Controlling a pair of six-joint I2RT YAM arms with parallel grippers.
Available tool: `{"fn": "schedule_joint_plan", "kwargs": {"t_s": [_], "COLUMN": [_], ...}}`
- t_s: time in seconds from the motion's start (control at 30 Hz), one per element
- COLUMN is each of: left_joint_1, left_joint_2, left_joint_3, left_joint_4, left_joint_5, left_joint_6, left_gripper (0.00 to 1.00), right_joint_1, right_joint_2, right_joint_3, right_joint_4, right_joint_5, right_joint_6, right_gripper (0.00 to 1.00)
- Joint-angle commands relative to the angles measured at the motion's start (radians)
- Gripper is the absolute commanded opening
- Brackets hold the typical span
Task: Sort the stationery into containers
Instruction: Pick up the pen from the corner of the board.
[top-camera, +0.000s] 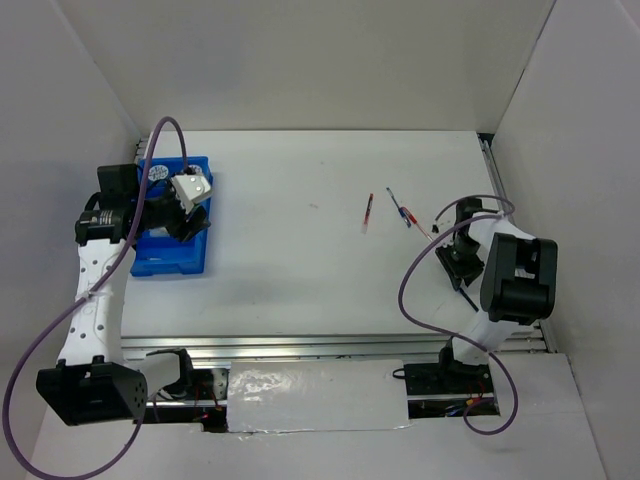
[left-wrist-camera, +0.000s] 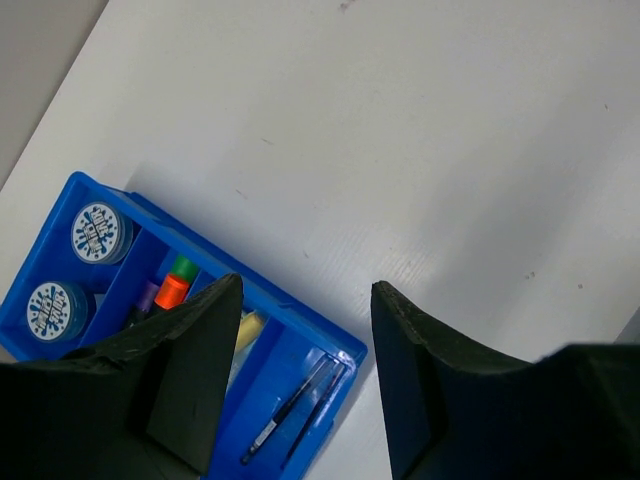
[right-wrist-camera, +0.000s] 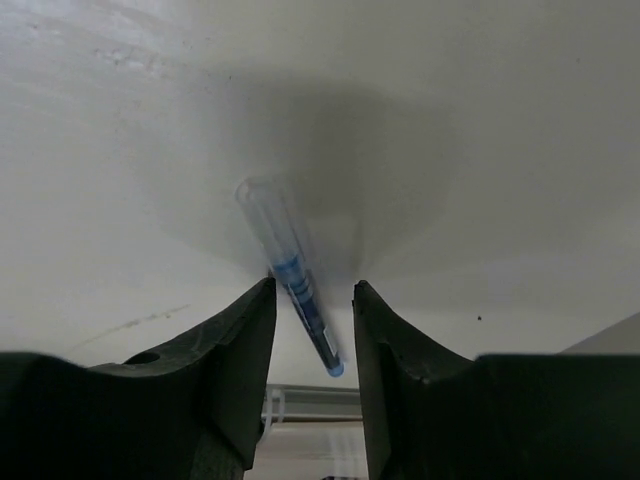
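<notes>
The bright-blue tray (top-camera: 150, 262) stands at the far left. In the left wrist view the tray (left-wrist-camera: 290, 310) holds two blue-patterned tape rolls (left-wrist-camera: 100, 232), green (left-wrist-camera: 183, 267), orange (left-wrist-camera: 172, 290) and yellow (left-wrist-camera: 248, 325) markers, and two thin dark pens (left-wrist-camera: 300, 405). My left gripper (top-camera: 190, 205) hovers over the tray, open and empty (left-wrist-camera: 305, 285). My right gripper (top-camera: 455, 252) is low at the table's right side. Its jaws (right-wrist-camera: 314, 285) stand apart on either side of a clear blue pen (right-wrist-camera: 280, 240). Three more pens (top-camera: 368, 212) (top-camera: 402, 212) lie right of mid-table.
White walls enclose the table on the left, back and right. A metal rail (top-camera: 350, 347) runs along the near edge, and another rail (top-camera: 492, 180) runs along the right edge close to my right gripper.
</notes>
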Motion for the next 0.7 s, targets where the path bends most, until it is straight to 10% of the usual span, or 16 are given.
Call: {"fn": "schedule_joint_plan", "kwargs": {"t_s": [0.0, 0.43, 0.67], "left_joint_1": [0.001, 0.030, 0.027], "left_joint_2": [-0.018, 0.033, -0.004], "left_joint_3": [0.003, 0.020, -0.071], "left_joint_4": [0.052, 0.170, 0.432], "left_joint_5": [0.052, 0.138, 0.161], "left_joint_6": [0.011, -0.290, -0.870], "left_gripper": [0.66, 0.66, 0.66], "right_joint_1": [-0.007, 0.007, 0.181], "right_joint_2": [0.024, 0.035, -0.042], "right_joint_3": [-0.021, 0.062, 0.441], "right_joint_4": [0.068, -0.039, -0.215], "right_joint_5": [0.025, -0.071, -0.669], "right_joint_6": [-0.028, -0.096, 0.137], "right_gripper": [0.43, 0.04, 0.00]}}
